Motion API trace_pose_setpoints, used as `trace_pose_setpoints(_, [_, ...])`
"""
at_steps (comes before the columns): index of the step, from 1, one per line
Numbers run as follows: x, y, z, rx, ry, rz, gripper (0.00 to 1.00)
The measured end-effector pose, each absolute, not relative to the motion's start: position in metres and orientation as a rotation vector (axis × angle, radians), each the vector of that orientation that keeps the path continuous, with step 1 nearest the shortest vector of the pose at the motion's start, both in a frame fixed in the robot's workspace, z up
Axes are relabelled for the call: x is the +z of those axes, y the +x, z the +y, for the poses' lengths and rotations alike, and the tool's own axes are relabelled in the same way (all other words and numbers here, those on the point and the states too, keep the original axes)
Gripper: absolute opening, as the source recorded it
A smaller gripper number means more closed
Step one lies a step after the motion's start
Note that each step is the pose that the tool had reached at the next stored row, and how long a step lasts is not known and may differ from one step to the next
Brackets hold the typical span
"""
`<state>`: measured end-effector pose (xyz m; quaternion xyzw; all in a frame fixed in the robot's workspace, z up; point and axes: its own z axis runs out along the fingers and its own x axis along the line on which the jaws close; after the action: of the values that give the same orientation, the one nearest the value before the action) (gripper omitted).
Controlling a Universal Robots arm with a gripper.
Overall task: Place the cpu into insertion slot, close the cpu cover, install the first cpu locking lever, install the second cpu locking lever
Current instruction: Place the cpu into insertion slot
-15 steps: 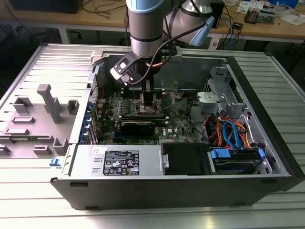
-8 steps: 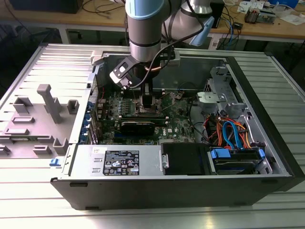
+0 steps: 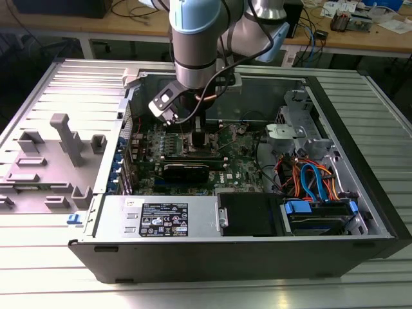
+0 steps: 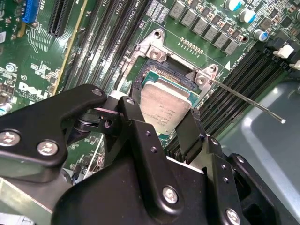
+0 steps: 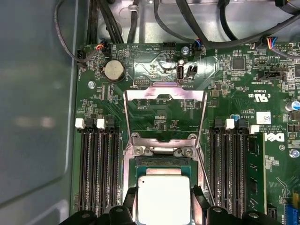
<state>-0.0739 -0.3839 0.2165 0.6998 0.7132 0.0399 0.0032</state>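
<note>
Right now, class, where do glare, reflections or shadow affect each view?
First wrist view: glare whitens the cpu top, soft reflections on the grey case wall; second wrist view: milder sheen on the cpu; exterior view: motherboard dim beneath the arm.

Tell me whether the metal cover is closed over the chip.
No: in the first wrist view the cover lies flipped open, the chip bare.

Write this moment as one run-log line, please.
gripper: shut on cpu | cpu: at insertion slot | cpu cover: open
</note>
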Motion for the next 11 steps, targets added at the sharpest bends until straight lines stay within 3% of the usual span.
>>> trace_pose_setpoints(11, [0.2096, -0.0738, -0.3813, 0.095, 2.195, 2.21, 0.55])
